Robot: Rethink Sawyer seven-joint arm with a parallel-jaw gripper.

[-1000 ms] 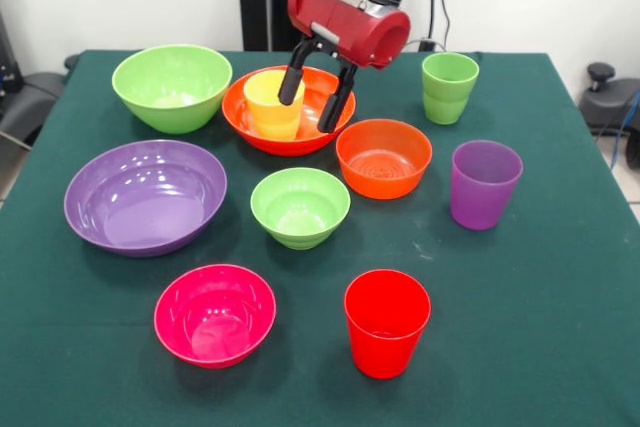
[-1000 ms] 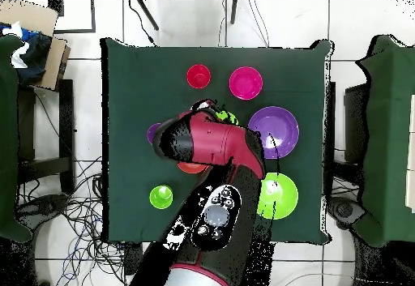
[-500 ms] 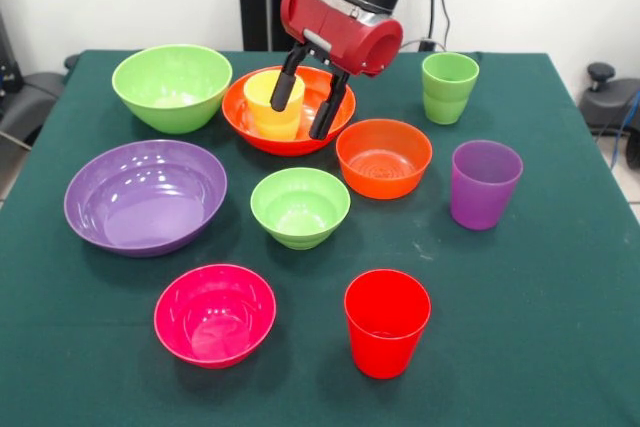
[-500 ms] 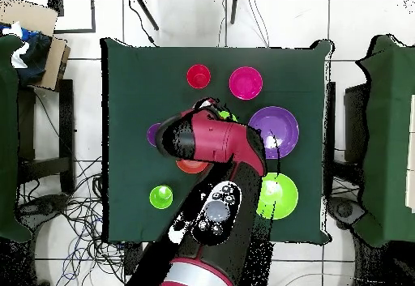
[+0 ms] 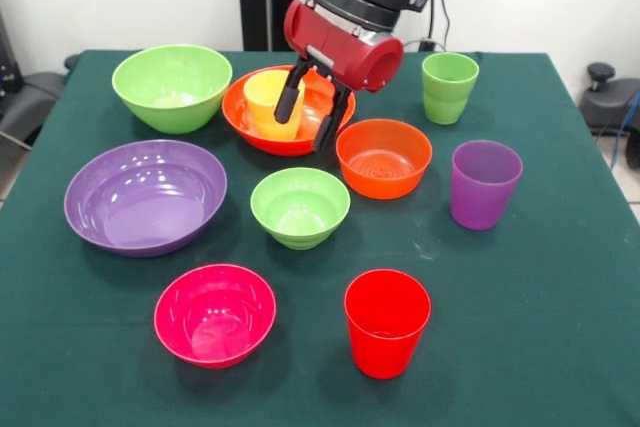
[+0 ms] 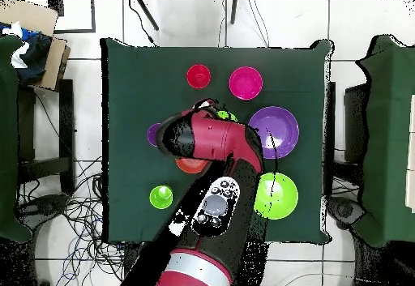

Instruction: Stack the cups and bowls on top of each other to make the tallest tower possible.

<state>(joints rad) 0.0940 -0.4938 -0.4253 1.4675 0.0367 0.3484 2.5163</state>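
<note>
Gripper (image 5: 307, 113) spread above small green bowl — yellow cup (image 5: 266, 100) upright inside large orange bowl.

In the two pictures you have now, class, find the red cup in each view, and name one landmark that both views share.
Front view: the red cup stands upright near the bottom edge, right of centre, beside the magenta-pink bowl.
Overhead view: the red cup sits near the table's top edge, left of the magenta-pink bowl.
Shared landmark: the large purple bowl, at the left in the front view, at the right in the overhead view.
</note>
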